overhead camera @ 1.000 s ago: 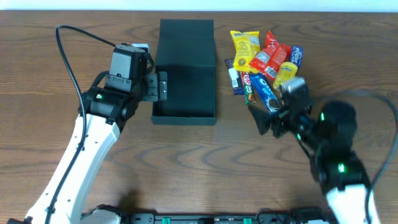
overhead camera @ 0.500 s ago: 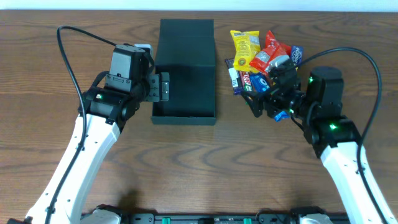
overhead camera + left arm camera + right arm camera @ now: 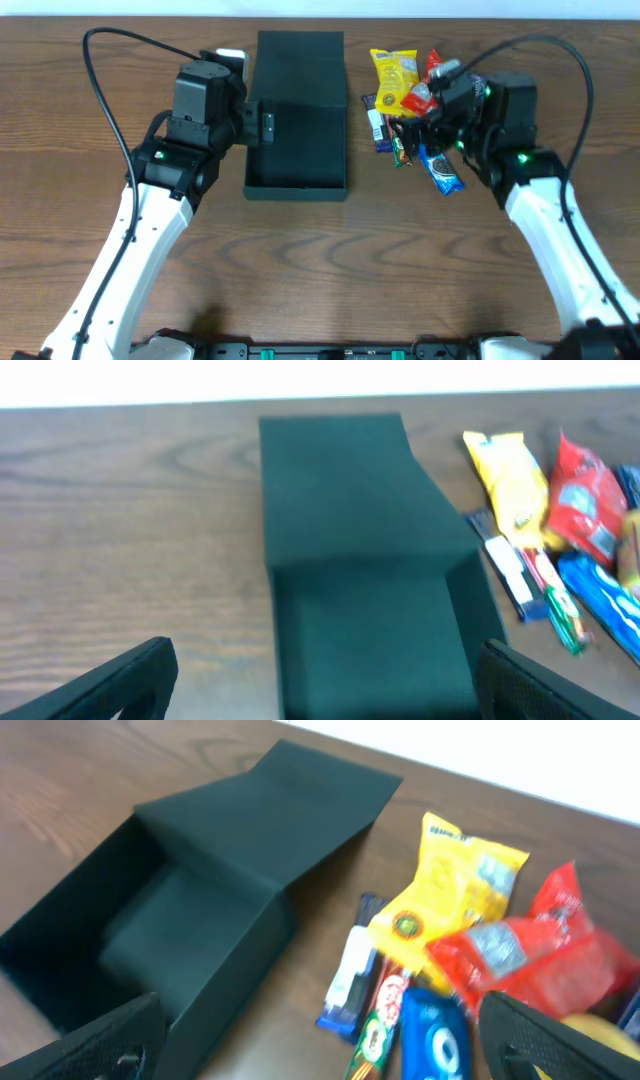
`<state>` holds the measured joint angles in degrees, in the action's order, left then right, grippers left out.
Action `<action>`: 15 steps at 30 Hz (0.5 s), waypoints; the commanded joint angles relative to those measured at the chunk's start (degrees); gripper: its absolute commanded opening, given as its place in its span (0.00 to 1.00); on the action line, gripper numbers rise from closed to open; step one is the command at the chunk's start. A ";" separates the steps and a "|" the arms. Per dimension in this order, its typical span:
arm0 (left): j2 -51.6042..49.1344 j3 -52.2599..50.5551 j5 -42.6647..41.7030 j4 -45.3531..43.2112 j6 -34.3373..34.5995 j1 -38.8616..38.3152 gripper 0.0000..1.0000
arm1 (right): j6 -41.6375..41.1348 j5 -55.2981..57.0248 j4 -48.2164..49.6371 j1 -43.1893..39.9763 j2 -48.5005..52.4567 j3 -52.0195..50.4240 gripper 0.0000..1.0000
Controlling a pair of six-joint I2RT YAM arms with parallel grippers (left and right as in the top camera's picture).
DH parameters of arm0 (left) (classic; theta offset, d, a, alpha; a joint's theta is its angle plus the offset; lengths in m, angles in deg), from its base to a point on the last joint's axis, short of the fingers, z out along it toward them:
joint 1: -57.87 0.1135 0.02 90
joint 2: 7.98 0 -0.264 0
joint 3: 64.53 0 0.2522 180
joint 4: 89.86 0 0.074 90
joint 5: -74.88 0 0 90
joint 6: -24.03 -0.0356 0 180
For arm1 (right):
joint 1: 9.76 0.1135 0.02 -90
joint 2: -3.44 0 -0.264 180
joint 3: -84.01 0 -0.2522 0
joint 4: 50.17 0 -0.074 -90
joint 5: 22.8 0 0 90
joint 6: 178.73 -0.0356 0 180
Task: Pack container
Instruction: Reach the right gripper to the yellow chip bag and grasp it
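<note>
The container (image 3: 296, 190) is a dark, open box at the table's centre, with its lid (image 3: 300, 62) lying flat behind it. It looks empty in the left wrist view (image 3: 370, 620) and the right wrist view (image 3: 150, 945). My left gripper (image 3: 262, 128) is open and empty at the box's left wall (image 3: 325, 695). My right gripper (image 3: 425, 133) is open and empty, low over the snack pile (image 3: 335, 1050). The pile holds a yellow packet (image 3: 393, 75) (image 3: 450, 880), a red packet (image 3: 428, 92) (image 3: 530, 950), a blue cookie packet (image 3: 441, 170) (image 3: 435, 1040) and thin bars (image 3: 400, 150) (image 3: 380, 1020).
A white and blue bar (image 3: 376, 125) (image 3: 350, 970) lies between the pile and the box's right wall. Both arms' black cables arch above the table. The wooden table's far edge (image 3: 150, 20) runs just behind the lid.
My right arm has moved further back over the snack pile. My left gripper has shifted slightly toward the far side.
</note>
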<state>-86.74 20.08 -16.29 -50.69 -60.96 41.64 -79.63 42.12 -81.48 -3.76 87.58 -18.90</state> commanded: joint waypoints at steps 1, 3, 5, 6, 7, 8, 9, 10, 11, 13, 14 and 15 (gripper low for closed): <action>-0.31 0.31 4.81 -1.49 -1.44 0.17 0.95 | 0.85 1.36 0.04 -0.35 6.38 5.55 0.99; -0.31 0.31 4.81 -2.23 -1.88 0.20 0.95 | 0.83 1.33 -0.09 -0.28 11.34 9.75 0.99; -0.31 0.31 4.81 -2.54 -2.32 0.22 0.96 | 0.83 1.79 -0.83 0.07 16.44 14.64 0.99; -0.31 0.31 4.87 -2.56 -2.32 0.22 0.95 | 0.83 2.32 -1.46 0.28 18.38 16.81 0.99; -0.31 0.31 5.03 -2.56 -2.32 0.26 0.95 | 0.83 3.34 -2.56 0.68 21.14 19.98 0.99; -0.31 0.31 5.29 -2.54 -2.32 0.26 0.95 | 0.85 4.52 -3.78 1.01 23.39 22.86 0.99; -0.31 0.31 5.66 -2.54 -2.29 0.26 0.95 | 0.85 5.92 -5.07 1.38 25.73 25.79 0.99; -0.31 0.31 5.88 -2.51 -2.29 0.26 0.96 | 0.83 7.30 -6.56 1.77 28.00 28.83 0.99; -0.31 0.31 6.12 -2.54 -2.32 0.26 0.95 | 0.83 8.48 -8.09 2.21 30.34 31.89 0.99; -0.31 0.31 6.29 -2.58 -2.32 0.39 0.95 | 0.79 9.84 -11.78 3.21 35.30 38.53 0.99; -0.31 0.31 6.29 -2.58 -2.32 0.55 0.95 | 0.74 10.16 -13.44 3.65 37.44 41.42 0.99; -0.31 0.31 6.29 -2.58 -2.36 0.76 0.95 | 0.00 10.93 -15.28 4.17 39.69 44.61 0.99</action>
<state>-86.74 20.08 -11.49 -53.22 -62.20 41.75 -79.24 49.66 -94.35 -1.44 122.55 18.48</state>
